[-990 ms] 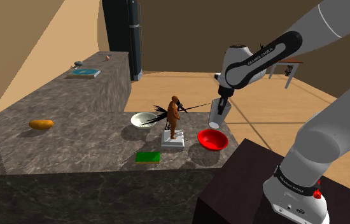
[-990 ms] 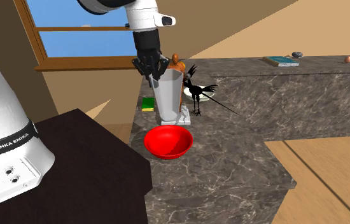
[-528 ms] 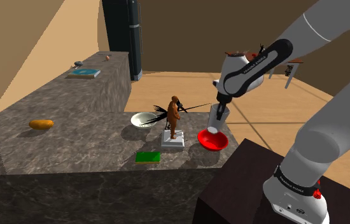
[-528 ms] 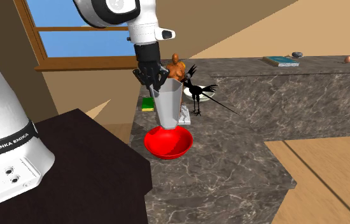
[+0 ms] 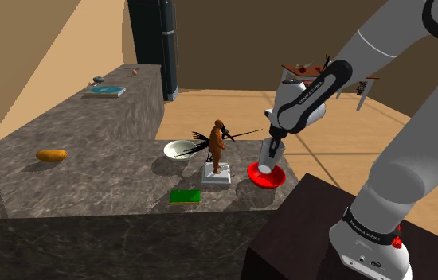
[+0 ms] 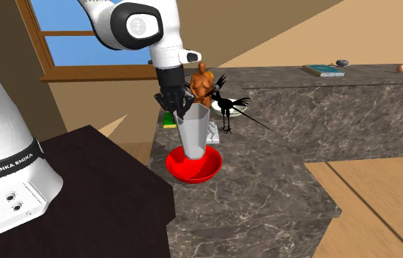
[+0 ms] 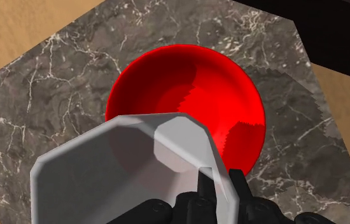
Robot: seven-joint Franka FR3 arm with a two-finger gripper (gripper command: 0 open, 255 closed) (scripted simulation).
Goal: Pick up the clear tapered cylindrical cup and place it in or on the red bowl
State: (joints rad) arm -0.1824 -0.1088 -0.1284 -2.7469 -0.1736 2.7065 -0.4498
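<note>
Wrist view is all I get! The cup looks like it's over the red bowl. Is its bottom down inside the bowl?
Observer: No. In the second exterior view, the cup has its base about level with the rim of the red bowl. It doesn't touch the bottom.
Operator: Is anything close that I could bump?
Observer: A brown figurine stands just beside the red bowl, apart from the cup.
Operator: What's behind that?
Observer: A black bird figure stands by a white bowl.
</note>
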